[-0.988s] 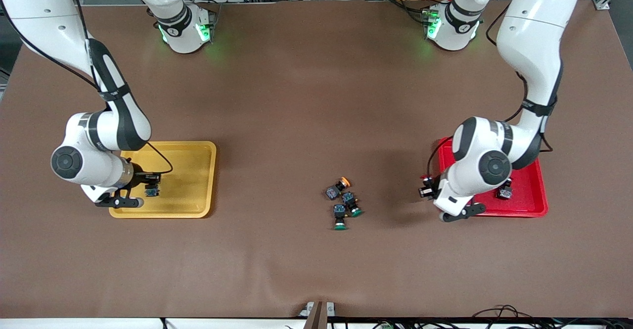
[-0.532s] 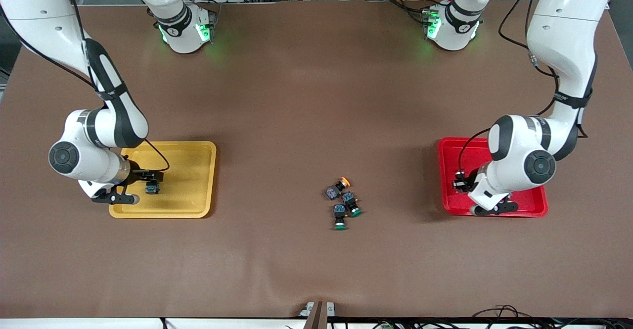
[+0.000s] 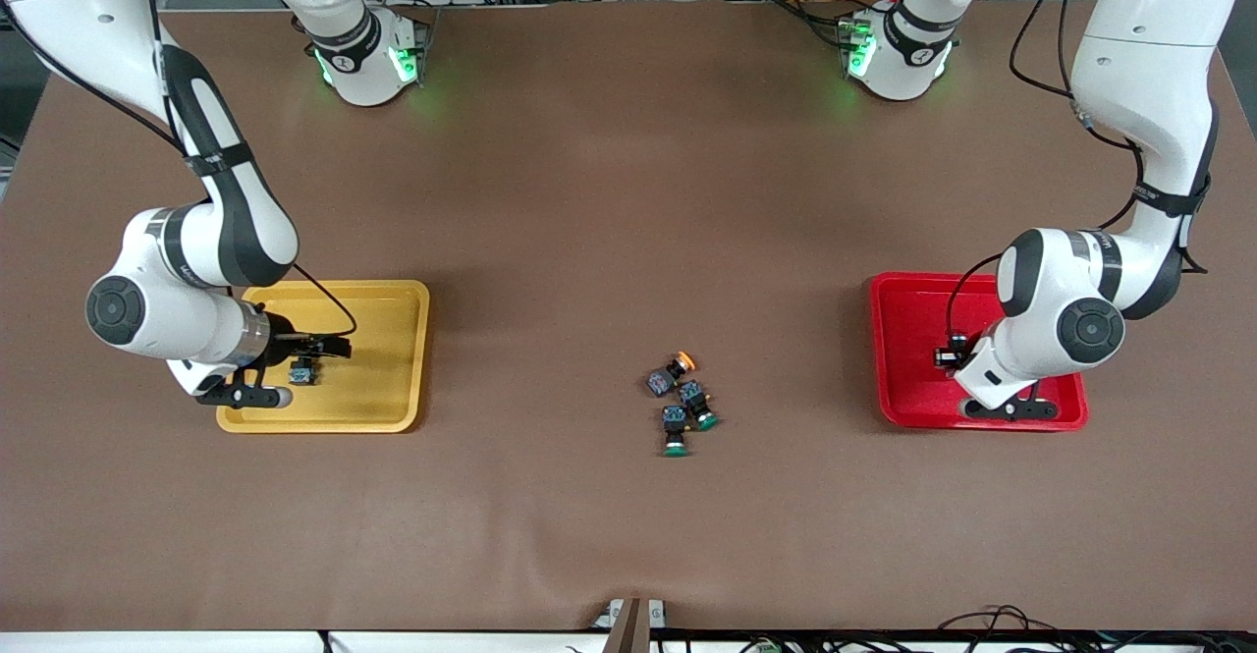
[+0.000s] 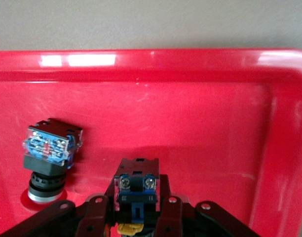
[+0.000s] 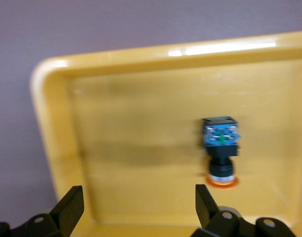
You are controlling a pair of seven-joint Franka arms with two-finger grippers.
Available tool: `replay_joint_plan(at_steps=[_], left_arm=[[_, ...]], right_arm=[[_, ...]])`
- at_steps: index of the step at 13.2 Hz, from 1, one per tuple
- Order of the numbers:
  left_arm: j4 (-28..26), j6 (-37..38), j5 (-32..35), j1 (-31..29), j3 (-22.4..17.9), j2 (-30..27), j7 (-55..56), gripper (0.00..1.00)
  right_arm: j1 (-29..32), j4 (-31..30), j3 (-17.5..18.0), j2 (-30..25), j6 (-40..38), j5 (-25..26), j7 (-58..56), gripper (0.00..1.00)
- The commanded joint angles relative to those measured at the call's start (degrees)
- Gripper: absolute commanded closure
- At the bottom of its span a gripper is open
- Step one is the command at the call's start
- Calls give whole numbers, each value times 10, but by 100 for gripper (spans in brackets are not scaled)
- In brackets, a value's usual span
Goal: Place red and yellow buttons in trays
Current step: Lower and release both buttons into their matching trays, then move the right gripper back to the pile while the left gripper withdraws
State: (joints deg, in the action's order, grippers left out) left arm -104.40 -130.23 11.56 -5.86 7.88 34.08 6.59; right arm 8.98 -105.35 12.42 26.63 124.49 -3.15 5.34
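Observation:
My left gripper hangs low over the red tray, shut on a black-and-blue button whose cap is hidden between the fingers. A second button lies on the tray floor beside it; the arm hides it in the front view. My right gripper stands open and empty over the yellow tray. An orange-yellow-capped button lies on that tray's floor, apart from the fingers. Another orange-yellow-capped button lies mid-table.
Two green-capped buttons lie against the mid-table orange one, a little nearer to the front camera. Brown table cover lies between the cluster and each tray. Both arms' elbows rise above the trays.
The right gripper opened and left its button on the yellow tray. The left arm carried its button from beside the red tray to over it.

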Motion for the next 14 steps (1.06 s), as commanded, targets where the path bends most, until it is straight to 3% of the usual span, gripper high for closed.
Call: replay_joint_plan(at_steps=[1,4,7,8,10,11,14], left_arm=[[-5,-19,21,-8,4,5,-5,79],[-2,-31,21,-13,4,11,-5,78],[5,-40,22,-11,4,19,-5,71],[7,-41,22,-12,4,21,-5,55],[7,-51,21,-11,5,21,-5,15],[8,-56,21,-8,6,19,-1,4],[9,-51,21,-11,9,-16,-1,0]], right_arm=[[-20,21,11,-5,-14,-13,69,0],[-55,44,14,-4,-13,-13,146,0],[-108,86,13,2,-13,-13,249,0],[-126,101,13,4,-12,-14,278,0],[-159,138,13,27,-10,-14,339,0],[-174,156,13,39,-7,-14,371,0],[-214,200,13,74,-5,-12,447,0]])
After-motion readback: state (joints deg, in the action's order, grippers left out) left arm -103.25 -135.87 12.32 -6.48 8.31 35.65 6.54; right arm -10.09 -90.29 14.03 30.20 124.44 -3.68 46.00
